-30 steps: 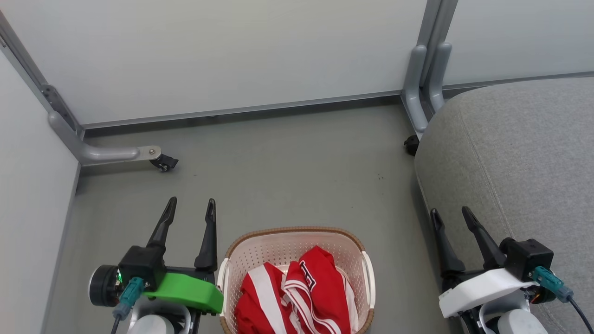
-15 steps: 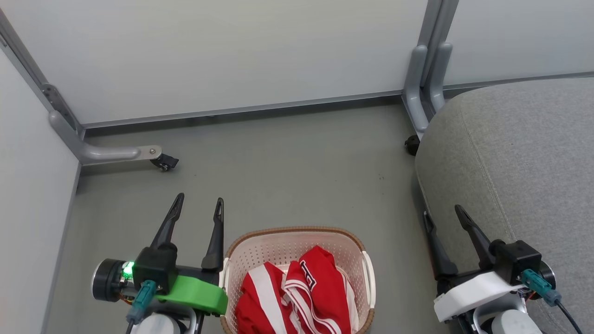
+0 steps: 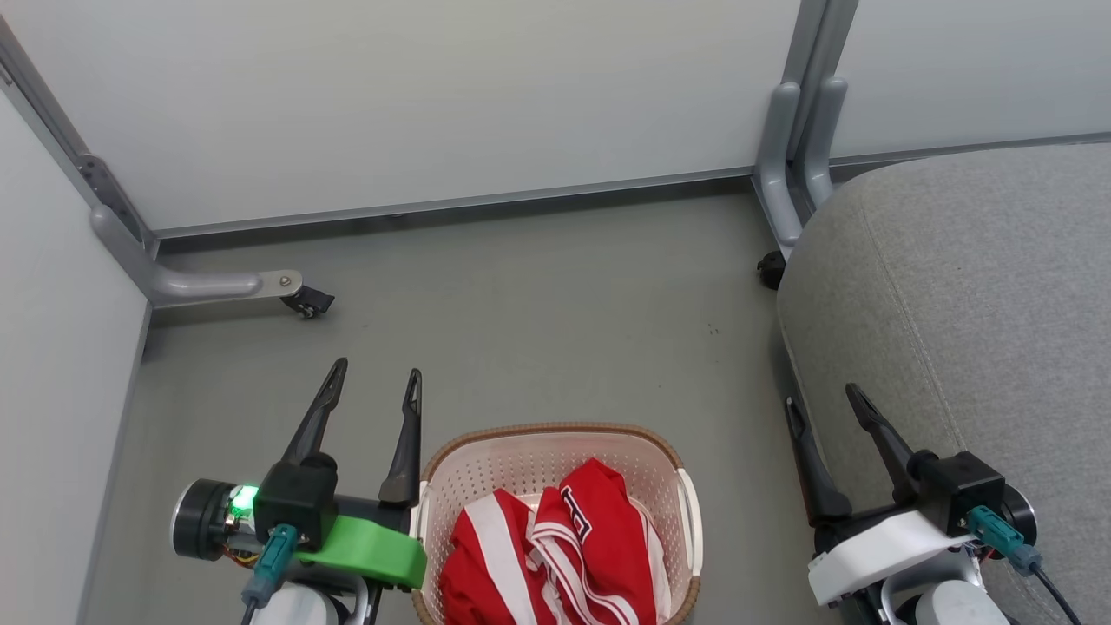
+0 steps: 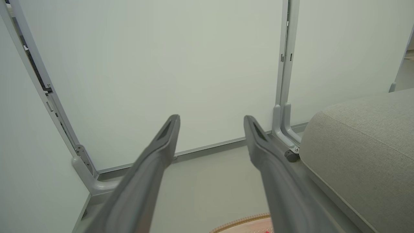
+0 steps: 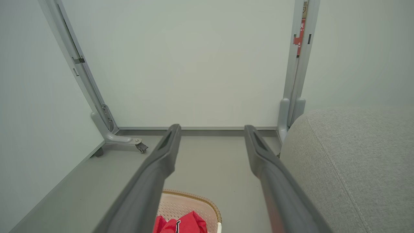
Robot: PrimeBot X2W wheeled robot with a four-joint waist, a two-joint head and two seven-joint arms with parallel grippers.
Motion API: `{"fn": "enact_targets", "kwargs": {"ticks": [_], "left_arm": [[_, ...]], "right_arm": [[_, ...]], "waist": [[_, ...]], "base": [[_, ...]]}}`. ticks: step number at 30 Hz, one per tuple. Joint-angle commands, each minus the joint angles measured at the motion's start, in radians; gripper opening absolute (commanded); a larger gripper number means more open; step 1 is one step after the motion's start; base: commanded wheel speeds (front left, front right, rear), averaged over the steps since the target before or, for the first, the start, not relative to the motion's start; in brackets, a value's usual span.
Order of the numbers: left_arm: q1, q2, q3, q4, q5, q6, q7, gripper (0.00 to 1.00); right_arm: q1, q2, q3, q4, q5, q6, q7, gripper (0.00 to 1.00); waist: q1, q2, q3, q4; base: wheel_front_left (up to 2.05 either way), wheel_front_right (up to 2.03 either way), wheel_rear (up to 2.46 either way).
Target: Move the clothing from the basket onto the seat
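Observation:
Red clothing (image 3: 555,551) with white stripes and some dark lettering lies bunched in the cream perforated basket (image 3: 521,456) on the floor at bottom centre; the clothing (image 5: 181,224) also peeks up in the right wrist view. The big grey seat (image 3: 972,286) fills the right side. My left gripper (image 3: 376,383) hovers open just left of the basket, nothing between its fingers. My right gripper (image 3: 822,401) stands open at the seat's left edge, also empty. In the left wrist view my left gripper (image 4: 212,120) points at the wall, with the basket's rim (image 4: 241,222) low down.
Pale partition walls close off the back and left. A grey frame foot with a caster (image 3: 304,301) juts out at the left, and a post with another caster (image 3: 769,269) stands by the seat's corner. Grey floor (image 3: 538,321) lies beyond the basket.
My left gripper has shifted a little right and forward, closer to the basket. My right gripper has edged slightly left. Both stay open; the clothing has not moved.

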Motion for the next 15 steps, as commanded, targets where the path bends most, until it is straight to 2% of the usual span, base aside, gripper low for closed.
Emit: {"fn": "enact_targets", "kwargs": {"ticks": [1, 15], "left_arm": [[-0.009, 0.001, 0.003, -0.002, -0.004, -0.004, 0.0, 1.0], [-0.045, 0.0, -0.006, 0.012, -0.016, -0.02, 0.0, 1.0]], "right_arm": [[0.013, -0.006, 0.0, 0.001, 0.0, 0.0, -0.005, 1.0], [-0.016, -0.005, 0.006, -0.012, -0.003, 0.0, -0.005, 1.0]], "waist": [[0.0, 0.0, 0.0, 0.0], [0.0, 0.0, 0.036, -0.018]], "base": [[0.0, 0.0, 0.0], [0.0, 0.0, 0.0]]}}
